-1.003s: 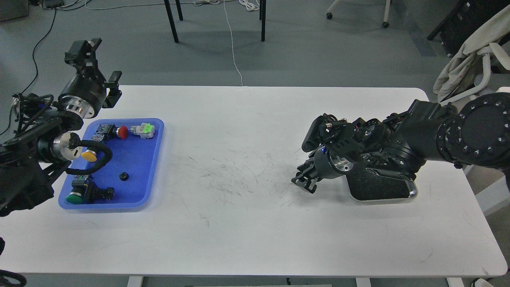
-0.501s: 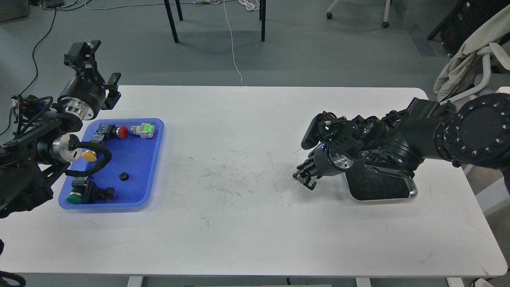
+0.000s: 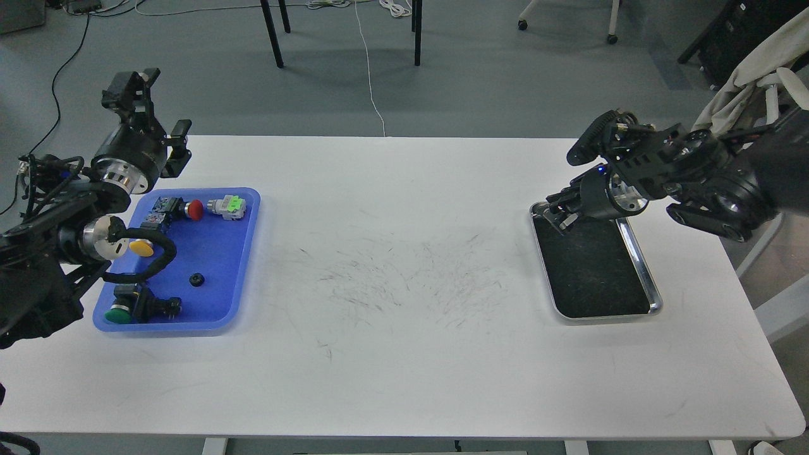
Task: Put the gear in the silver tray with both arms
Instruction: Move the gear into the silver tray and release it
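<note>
The gear (image 3: 196, 279) is a small black ring lying in the blue tray (image 3: 243, 253) at the left. My left gripper (image 3: 153, 114) is raised above the table's far left edge, behind the blue tray, open and empty. The silver tray (image 3: 653, 302) lies at the right with its dark floor bare. My right gripper (image 3: 559, 212) hovers over the silver tray's far left corner; it is dark and small, and its fingers are closed. Nothing shows in it.
The blue tray also holds a red push button (image 3: 194, 210), a green-and-grey switch (image 3: 229, 206), a yellow button (image 3: 141, 248) and a green button (image 3: 119, 313). A black cable loop of my left arm (image 3: 161, 256) hangs over that tray. Scuff marks cover the table's middle (image 3: 404, 278).
My right arm has swung back and to the right, from the table just left of the silver tray to above its far end. The left gripper has barely shifted.
</note>
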{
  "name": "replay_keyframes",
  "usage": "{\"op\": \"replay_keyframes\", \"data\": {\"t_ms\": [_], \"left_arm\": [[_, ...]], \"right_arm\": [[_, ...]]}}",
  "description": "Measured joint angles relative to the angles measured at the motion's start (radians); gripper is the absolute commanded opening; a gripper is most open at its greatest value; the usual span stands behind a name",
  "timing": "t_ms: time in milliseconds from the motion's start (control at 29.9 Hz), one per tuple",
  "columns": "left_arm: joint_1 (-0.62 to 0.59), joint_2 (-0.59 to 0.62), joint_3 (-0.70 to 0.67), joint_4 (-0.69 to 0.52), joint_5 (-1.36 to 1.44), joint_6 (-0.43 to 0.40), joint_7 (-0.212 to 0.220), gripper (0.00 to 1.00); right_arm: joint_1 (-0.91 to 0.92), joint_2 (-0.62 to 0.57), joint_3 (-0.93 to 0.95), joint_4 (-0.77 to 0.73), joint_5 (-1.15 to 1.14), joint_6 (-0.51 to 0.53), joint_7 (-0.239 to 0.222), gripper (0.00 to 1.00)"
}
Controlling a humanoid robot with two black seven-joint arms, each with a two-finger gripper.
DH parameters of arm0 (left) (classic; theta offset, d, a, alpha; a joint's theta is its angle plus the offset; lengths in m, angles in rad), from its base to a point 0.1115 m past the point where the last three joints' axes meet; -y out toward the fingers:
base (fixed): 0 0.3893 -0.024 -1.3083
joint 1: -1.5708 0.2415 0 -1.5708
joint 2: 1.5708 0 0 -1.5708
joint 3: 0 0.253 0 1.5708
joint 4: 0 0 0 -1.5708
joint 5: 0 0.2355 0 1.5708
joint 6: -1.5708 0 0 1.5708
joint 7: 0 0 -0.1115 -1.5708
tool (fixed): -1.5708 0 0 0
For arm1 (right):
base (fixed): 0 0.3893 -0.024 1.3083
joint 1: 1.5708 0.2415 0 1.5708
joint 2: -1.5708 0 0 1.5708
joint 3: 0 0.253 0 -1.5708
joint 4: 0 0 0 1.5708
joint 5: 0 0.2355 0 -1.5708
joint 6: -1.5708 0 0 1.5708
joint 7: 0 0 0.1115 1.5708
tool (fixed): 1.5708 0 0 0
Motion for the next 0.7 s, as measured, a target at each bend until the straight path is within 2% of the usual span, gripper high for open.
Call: {"op": "replay_keyframes", "data": {"t_ms": [201,535,635,702], "left_arm": [[-0.001,-0.001,0.0,-0.002,0.0,0.0,0.0,0.99],[-0.004,-0.003,0.0,-0.009,0.001,0.001,0.0,0.99],[-0.004,-0.001,0.0,-0.01,0.001,0.001,0.0,0.99],[-0.004,0.001,0.0,-0.01,0.001,0.002,0.0,0.99]], "right_arm": [[-0.076,-0.076,0.0,-0.063,-0.001,-0.009,0.0,0.02],[-0.13,-0.064,0.021,-0.11,0.0,-0.014,0.0,0.04],[-0.14,-0.056,0.021,-0.119,0.0,-0.014,0.0,0.09],[-0.15,-0.051,0.021,-0.128,0.0,-0.014,0.0,0.24]]}}
